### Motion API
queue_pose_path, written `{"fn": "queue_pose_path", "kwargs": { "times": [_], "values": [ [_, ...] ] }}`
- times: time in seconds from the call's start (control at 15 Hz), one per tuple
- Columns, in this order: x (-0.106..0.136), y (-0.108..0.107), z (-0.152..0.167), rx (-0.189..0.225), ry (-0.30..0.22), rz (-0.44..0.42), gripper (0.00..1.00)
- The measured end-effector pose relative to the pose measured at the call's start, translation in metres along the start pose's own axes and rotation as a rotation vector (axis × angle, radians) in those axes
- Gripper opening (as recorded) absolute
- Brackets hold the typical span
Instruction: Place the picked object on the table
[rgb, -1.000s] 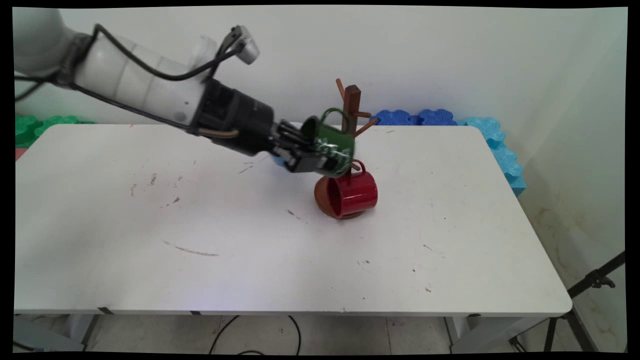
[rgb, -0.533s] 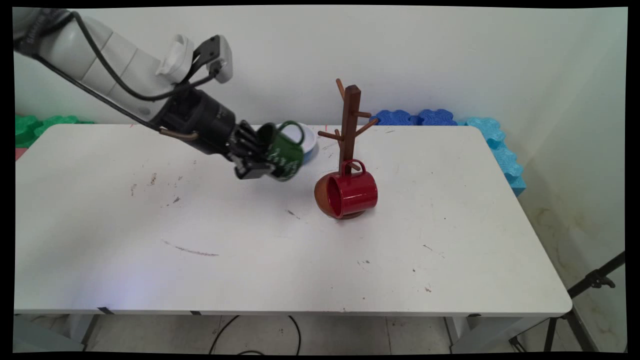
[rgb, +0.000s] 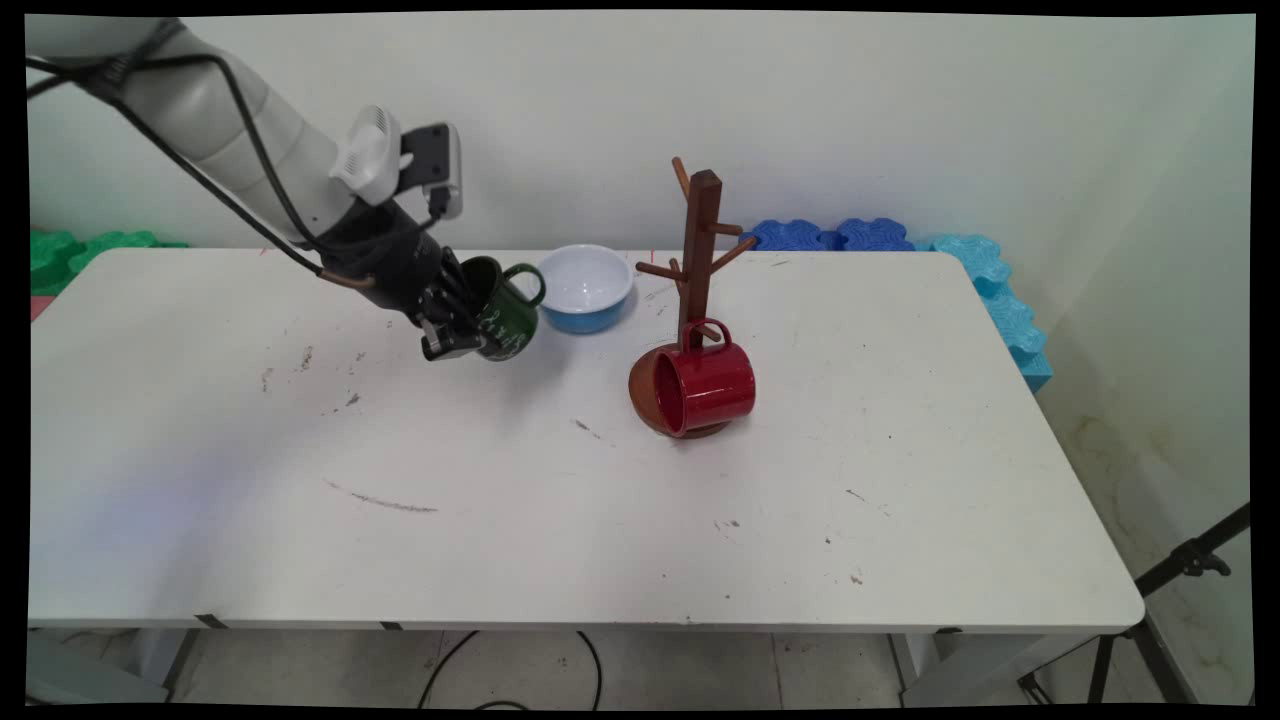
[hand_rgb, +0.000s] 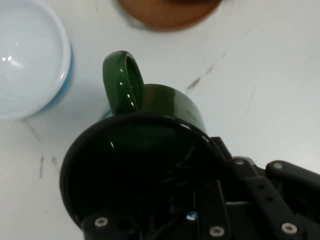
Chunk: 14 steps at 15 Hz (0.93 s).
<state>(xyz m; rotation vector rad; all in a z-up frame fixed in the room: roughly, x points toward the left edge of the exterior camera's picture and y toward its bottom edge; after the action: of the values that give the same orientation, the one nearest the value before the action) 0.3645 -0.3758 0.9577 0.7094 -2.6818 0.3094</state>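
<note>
green mug (rgb: 505, 312): clear of the table, tipped on its side, mouth toward the arm, handle on the far side; it hangs left of the blue bowl (rgb: 585, 288) and well left of the mug tree (rgb: 700, 262)
gripper (rgb: 462, 335): clamped on the green mug's rim, one finger inside the cup and one outside; in the hand view the dark mouth (hand_rgb: 135, 175) fills the lower frame with the linkage gripping its near edge
doing it well: a rim pinch on a glossy mug looks liable to slip or swivel, so firm pressure and slow, level travel seem wise, with the handle kept clear of the bowl
red mug (rgb: 700, 385): hangs by its handle on a low peg of the tree, above its round base
table (rgb: 500, 540): white, scuffed
count: two mugs, one bowl, one mug tree, one gripper
</note>
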Motion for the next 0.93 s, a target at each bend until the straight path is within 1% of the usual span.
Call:
{"fn": "queue_pose_path", "kwargs": {
  "times": [0.27, 0.4, 0.6, 0.93],
  "values": [
    [-0.002, -0.014, 0.018, 0.022, -0.07, 0.053, 0.0],
    [-0.002, -0.02, 0.029, 0.024, -0.096, 0.07, 0.0],
    [0.004, -0.027, 0.047, 0.013, -0.124, 0.091, 0.0],
    [0.017, -0.037, 0.075, -0.019, -0.141, 0.114, 0.0]
  ]
}}
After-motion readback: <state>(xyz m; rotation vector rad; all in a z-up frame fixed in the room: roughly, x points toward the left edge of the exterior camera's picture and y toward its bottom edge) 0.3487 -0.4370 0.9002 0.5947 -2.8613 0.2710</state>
